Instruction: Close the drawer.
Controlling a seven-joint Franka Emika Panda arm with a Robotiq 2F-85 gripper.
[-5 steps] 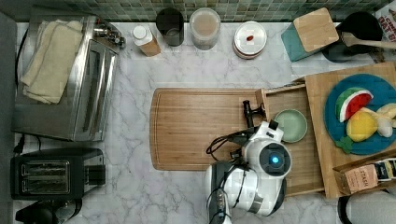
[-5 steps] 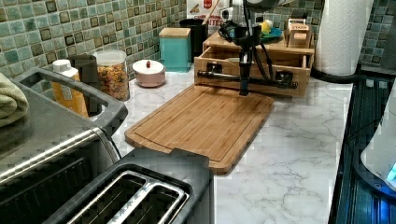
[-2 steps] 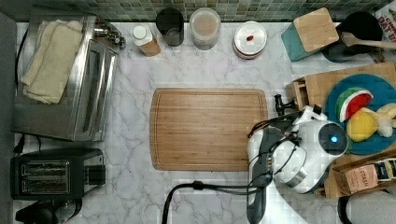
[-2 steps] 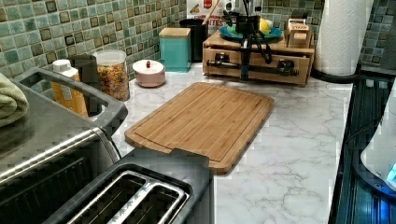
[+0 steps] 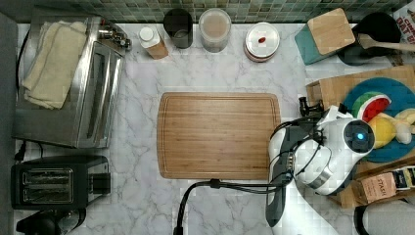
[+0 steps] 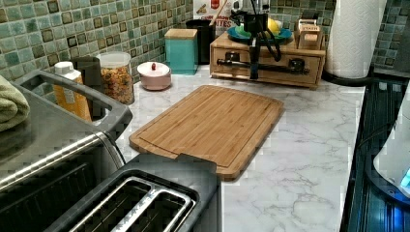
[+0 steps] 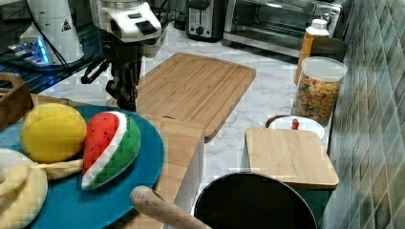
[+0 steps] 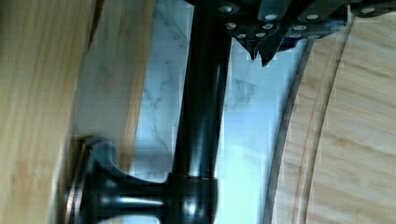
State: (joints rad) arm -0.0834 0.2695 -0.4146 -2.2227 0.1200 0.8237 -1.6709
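Drawer (image 6: 269, 66) sits pushed into the wooden stand (image 6: 227, 44) — front face flush with the stand's front in the left view, at the far end of the marble tabletop (image 6: 309, 145). Its black bar handle (image 6: 263, 66) runs across the front on two brackets.

Gripper (image 6: 255, 72) hangs vertically right in front of the drawer face, fingers pointing down, crossing the handle in the left view. In the wrist view the handle (image 8: 201, 112) runs lengthwise just beside the gripper (image 8: 261, 53), with one bracket (image 8: 100, 186) joining it to the wood front; the two fingertips there sit close together, nothing between them — narrow. Can't tell whether a finger actually touches the bar.

Relative to the gripper: cutting board (image 5: 219, 135) lies flat on the tabletop on the side away from the drawer, its near edge just beside the fingers. Behind the gripper, on top of the stand, a blue plate (image 7: 119, 191) carries a plush watermelon slice (image 7: 107, 148) and a yellow plush fruit (image 7: 51, 131). In the right view the gripper (image 7: 125, 98) shows just past the plate's rim.
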